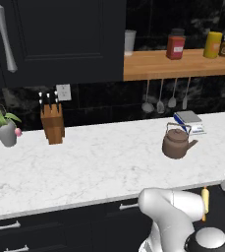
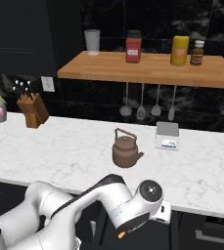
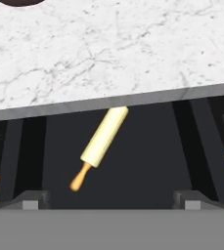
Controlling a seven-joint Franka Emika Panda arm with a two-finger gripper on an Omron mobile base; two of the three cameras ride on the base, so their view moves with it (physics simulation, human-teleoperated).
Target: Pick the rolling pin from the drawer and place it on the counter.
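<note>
The rolling pin (image 3: 101,145) is a pale yellow cylinder with an orange-tan knob handle. It lies slanted on the dark floor of the open drawer (image 3: 147,161), its far end tucked under the counter's edge. My gripper (image 3: 111,200) hovers above the drawer, open, the two dark fingertips (image 3: 33,197) set wide apart with nothing between them. In the left base view the rolling pin (image 1: 205,201) shows in the drawer (image 1: 217,209) beside my arm. An orange handle tip of the rolling pin (image 2: 122,235) peeks out below my forearm. The white marble counter (image 1: 84,162) (image 2: 59,146) (image 3: 108,49) runs above the drawer.
A brown kettle (image 1: 177,142) (image 2: 125,151) stands on the counter near the drawer. Behind it lies a small scale (image 1: 189,120) (image 2: 167,136). A knife block (image 1: 52,123) and a potted plant (image 1: 6,130) stand to the left. A wooden shelf (image 1: 178,66) with bottles hangs above.
</note>
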